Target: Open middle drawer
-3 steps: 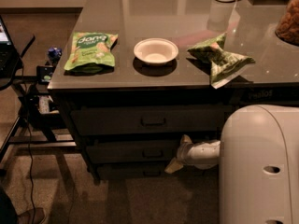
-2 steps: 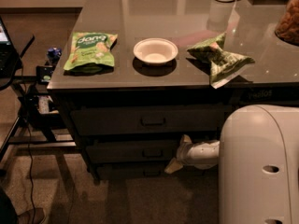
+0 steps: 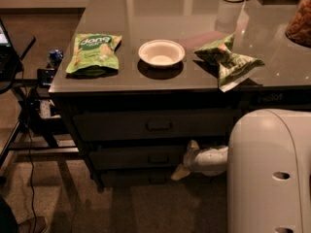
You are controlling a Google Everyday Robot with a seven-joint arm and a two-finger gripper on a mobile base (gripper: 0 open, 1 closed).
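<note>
End effector (image 3: 184, 159), spread wide, sits low centre just beside the handle (image 3: 158, 159) of the middle drawer (image 3: 124, 158), seemingly aligned to grip it.

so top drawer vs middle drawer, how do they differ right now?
The top drawer has the taller front; the middle drawer front is shorter. The gripper sits open in front of the middle drawer, right of its handle; nothing is at the top drawer. Both are wide, dark, with one small central handle, and both look shut.
</note>
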